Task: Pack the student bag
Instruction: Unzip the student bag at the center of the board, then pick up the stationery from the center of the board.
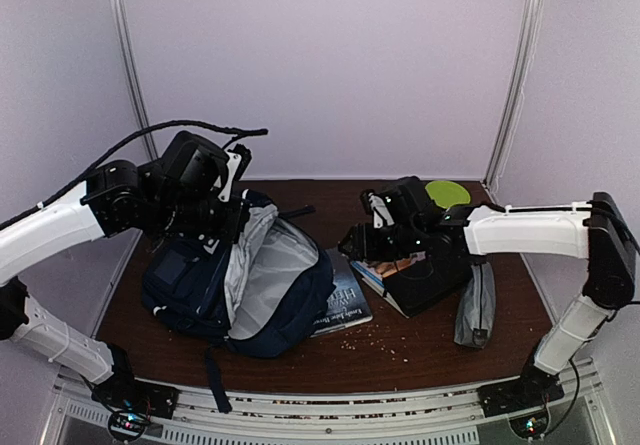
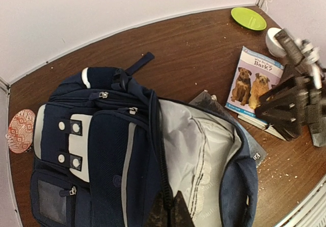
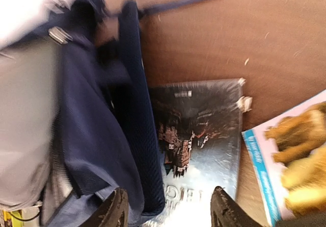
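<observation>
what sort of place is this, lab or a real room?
Probably a lab robot booth: plain pale walls enclose a brown table, the left arm and right arm are mounted on a metal rail at its near edge, and the student bag and books look staged.

Spread pincer (image 3: 170, 207) over dark book (image 3: 204, 130), student bag (image 3: 102, 145) alongside.

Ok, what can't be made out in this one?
- Bag contents: in the top and left wrist views, folds of the grey lining hide the bottom.
- Dark book title: the right wrist view is blurred, the bag covers the book's left edge, and it is too small in the top view.
- Left claw: cut off by the bottom edge of the left wrist view, so it is unclear whether it pinches the bag.
</observation>
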Action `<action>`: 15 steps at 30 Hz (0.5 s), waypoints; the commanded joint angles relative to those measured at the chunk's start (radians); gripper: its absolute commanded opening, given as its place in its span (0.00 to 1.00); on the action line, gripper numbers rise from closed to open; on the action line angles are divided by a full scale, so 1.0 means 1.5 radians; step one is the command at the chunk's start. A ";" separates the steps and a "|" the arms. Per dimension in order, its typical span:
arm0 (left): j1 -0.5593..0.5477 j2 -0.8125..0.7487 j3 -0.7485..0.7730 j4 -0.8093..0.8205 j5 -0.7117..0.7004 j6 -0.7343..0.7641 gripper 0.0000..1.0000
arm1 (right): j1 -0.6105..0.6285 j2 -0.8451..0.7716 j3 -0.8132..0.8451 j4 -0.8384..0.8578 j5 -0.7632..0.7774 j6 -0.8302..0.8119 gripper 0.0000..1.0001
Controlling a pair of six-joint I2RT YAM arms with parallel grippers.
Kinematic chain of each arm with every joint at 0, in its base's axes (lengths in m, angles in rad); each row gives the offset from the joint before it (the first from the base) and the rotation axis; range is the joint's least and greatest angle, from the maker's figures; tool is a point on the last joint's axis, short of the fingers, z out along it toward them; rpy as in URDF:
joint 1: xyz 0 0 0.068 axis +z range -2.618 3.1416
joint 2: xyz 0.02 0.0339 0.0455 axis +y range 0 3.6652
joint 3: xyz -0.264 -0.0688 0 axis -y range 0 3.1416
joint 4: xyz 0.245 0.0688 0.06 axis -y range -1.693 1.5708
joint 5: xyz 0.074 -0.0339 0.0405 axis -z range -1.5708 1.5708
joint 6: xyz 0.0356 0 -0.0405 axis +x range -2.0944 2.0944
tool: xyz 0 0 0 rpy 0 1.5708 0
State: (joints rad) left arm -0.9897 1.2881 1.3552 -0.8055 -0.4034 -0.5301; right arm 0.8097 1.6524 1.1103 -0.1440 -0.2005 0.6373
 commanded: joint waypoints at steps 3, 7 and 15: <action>0.002 -0.012 -0.051 0.113 -0.055 -0.003 0.00 | -0.012 -0.175 -0.062 -0.131 0.165 0.003 0.58; 0.002 -0.031 -0.103 0.153 -0.059 0.004 0.00 | -0.028 -0.309 -0.177 -0.162 0.268 0.074 0.69; 0.002 -0.052 -0.179 0.191 -0.060 0.003 0.00 | -0.044 -0.422 -0.314 -0.180 0.315 0.169 0.77</action>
State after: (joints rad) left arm -0.9913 1.2518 1.1175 -0.6228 -0.4347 -0.5289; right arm 0.7513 1.0317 0.6781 -0.3836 0.2131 0.7921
